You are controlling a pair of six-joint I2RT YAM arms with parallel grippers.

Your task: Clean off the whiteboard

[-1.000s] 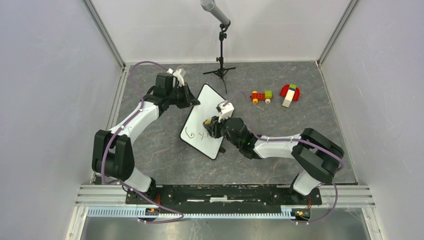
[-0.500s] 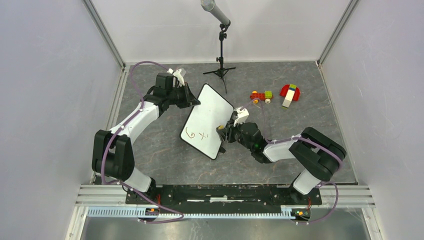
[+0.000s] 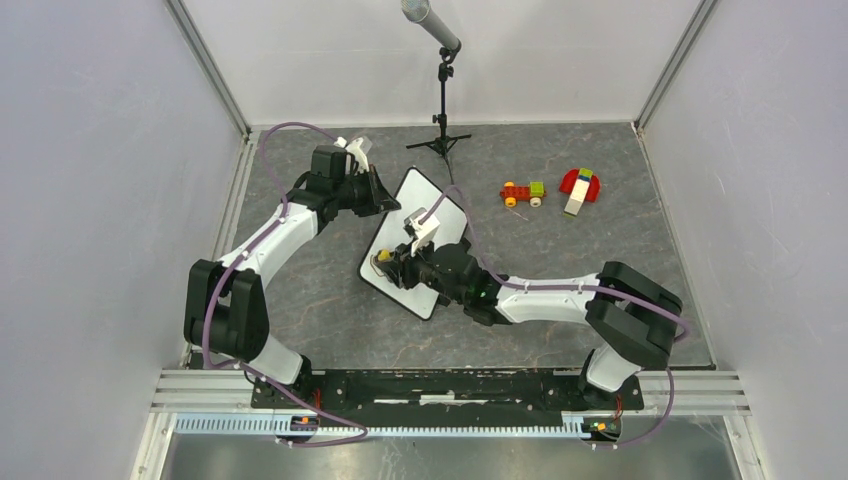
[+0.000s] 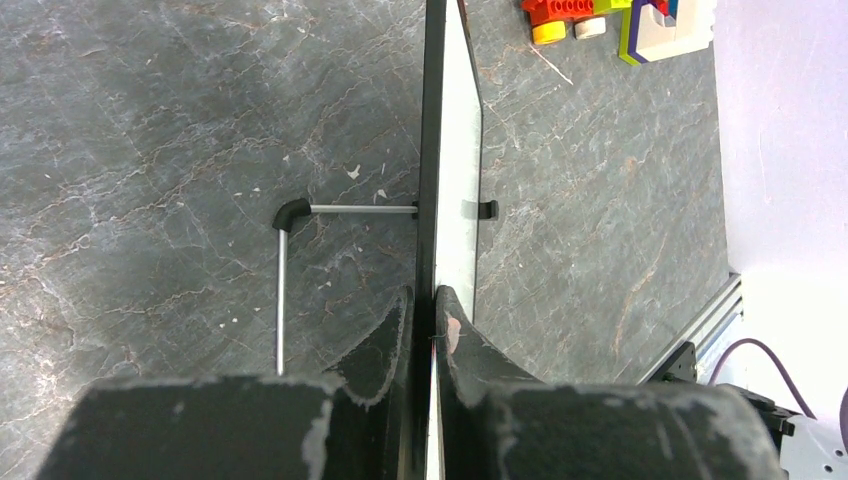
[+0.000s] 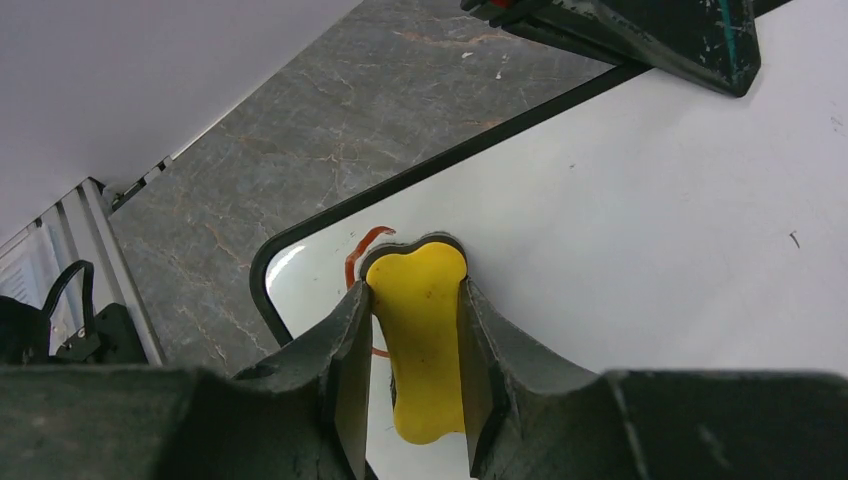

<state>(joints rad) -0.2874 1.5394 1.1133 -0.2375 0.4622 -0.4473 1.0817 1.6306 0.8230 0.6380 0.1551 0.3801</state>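
The right gripper (image 5: 413, 292) clamps a yellow eraser (image 5: 420, 360) at the whiteboard (image 5: 650, 250) corner.

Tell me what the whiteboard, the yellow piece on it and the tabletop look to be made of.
The whiteboard: smooth white coated panel with slight sheen, thin black frame, probably plastic. The yellow piece: smooth, evenly coloured, moulded plastic or dense foam; unclear which. The tabletop: matte grey with pale veins, stone or stone-print laminate.
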